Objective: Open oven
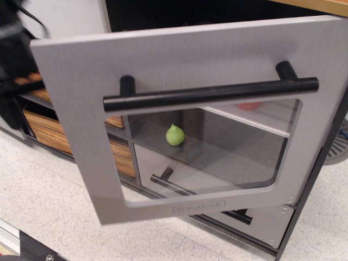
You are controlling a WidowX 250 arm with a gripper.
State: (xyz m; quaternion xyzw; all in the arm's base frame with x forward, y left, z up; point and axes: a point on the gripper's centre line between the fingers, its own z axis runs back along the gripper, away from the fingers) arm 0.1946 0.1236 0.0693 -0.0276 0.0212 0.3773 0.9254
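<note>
The grey toy oven with its clear-windowed door and long black bar handle stands partly swung out, so opening is underway, and the blurred black gripper left of it, state unreadable, should pull further.
</note>
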